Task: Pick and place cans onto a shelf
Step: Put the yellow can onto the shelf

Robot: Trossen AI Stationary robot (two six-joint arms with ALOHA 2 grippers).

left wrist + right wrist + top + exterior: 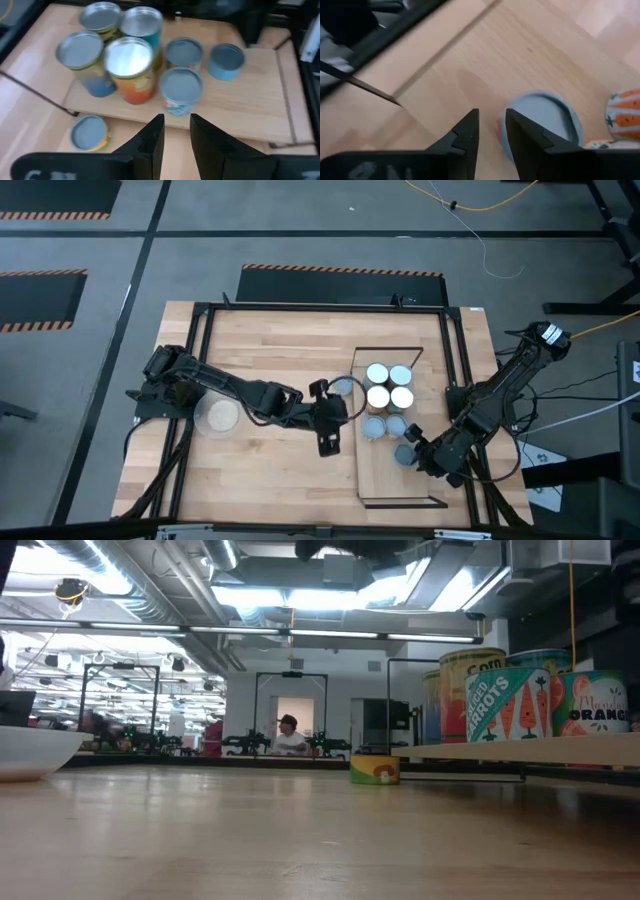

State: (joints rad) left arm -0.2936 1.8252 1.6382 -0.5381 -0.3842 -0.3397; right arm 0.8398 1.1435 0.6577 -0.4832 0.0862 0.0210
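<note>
Now the shelf (385,477) carries most of the cans (389,387): four shiny-topped ones stand in a square at its far half, with duller ones just nearer. One more can (89,133) sits on the table (270,350) just off the shelf's edge. The left gripper (330,432) hovers beside the shelf, fingers narrowly apart and empty. The right gripper (418,452) hangs over the shelf near a blue-grey can (542,122), fingers slightly apart, holding nothing.

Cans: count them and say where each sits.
8. Four shiny-topped cans cluster on the shelf; three blue-grey-topped ones sit beside them; one can stands on the table off the shelf's edge. None looks hidden.
</note>
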